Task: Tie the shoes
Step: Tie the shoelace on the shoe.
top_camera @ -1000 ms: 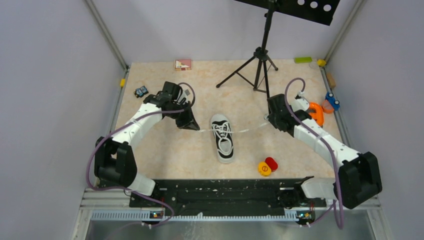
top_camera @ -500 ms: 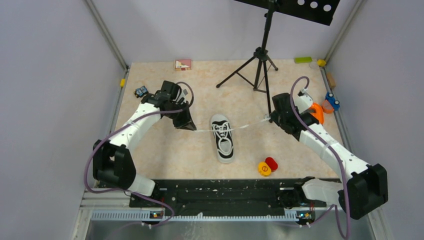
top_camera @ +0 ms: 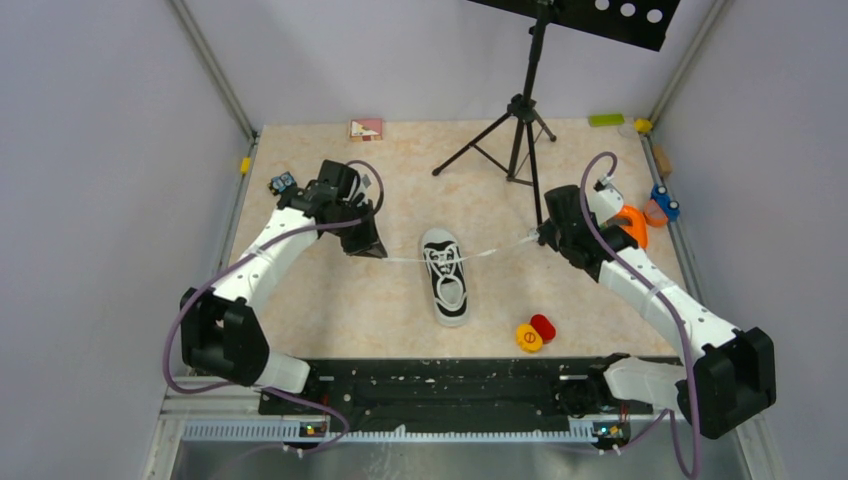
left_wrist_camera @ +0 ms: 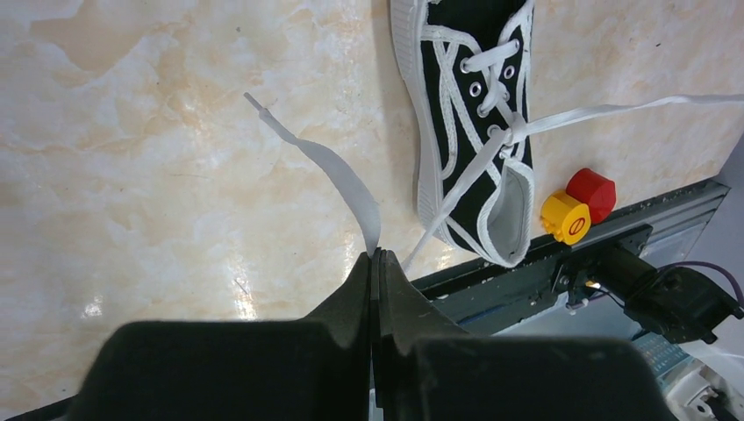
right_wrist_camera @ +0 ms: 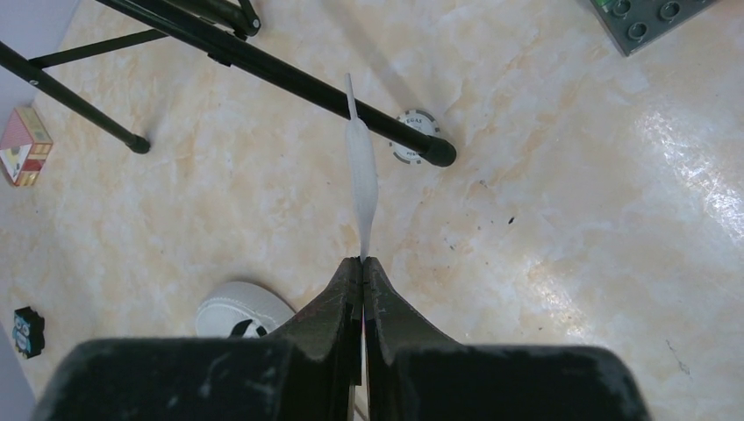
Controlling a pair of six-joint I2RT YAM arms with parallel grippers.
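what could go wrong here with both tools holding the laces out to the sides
The left tool and right tool pinch the flat white laces some way in from their tips, but a lace may still slip out.
Nothing pins the small black canvas sneaker; an uneven pull could drag or twist it.
The right lace's free tail sits close to the black tripod leg and might snag.

Shoe betw L hand, R hand; lace in both; tripod behind.

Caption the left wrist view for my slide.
Left gripper shut on the white lace, which runs taut to the black sneaker.
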